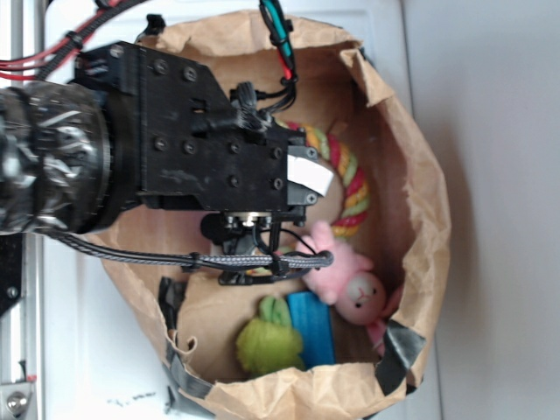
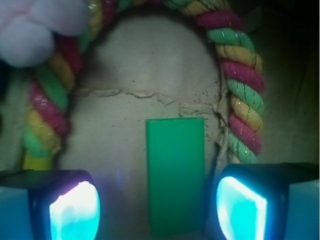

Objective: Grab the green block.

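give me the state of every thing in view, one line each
green block: lying flat on the bag floor inside the rope ring, between the open fingers, not gripped
gripper: open, a lit pad on either side of the block
rope ring: lying around the block
pink plush: lying partly on the rope
blue block: lying beside the yellow-green plush
paper bag: open, rim torn and rolled down

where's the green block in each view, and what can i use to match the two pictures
Exterior: the green block is not visible; the arm covers the middle of the paper bag.
Wrist: the green block lies flat on the bag floor, low centre, between the open jaws of the gripper, inside the rope's arch.
Shared landmark: the striped rope ring.
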Controlling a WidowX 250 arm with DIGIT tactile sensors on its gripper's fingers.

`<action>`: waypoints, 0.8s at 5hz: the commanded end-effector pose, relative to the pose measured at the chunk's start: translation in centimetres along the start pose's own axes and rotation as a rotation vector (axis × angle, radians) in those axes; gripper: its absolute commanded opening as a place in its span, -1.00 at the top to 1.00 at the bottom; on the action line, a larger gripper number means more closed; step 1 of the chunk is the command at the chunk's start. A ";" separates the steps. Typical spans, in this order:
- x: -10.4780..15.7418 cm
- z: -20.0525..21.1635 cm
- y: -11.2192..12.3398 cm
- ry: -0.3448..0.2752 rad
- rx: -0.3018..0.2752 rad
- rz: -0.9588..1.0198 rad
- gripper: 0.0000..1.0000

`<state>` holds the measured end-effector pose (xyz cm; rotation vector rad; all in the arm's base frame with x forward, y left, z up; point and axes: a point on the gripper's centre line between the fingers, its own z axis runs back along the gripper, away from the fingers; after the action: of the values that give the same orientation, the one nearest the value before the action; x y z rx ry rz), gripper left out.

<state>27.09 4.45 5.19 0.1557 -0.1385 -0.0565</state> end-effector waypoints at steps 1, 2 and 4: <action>1.4 -1.5 0.3 -0.041 0.062 0.002 -1.00; 1.7 -2.0 0.4 -0.049 0.078 0.002 -1.00; 2.0 -3.3 -0.6 -0.094 0.079 -0.080 -1.00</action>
<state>28.64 4.63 2.47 0.2498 -0.1952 -0.1230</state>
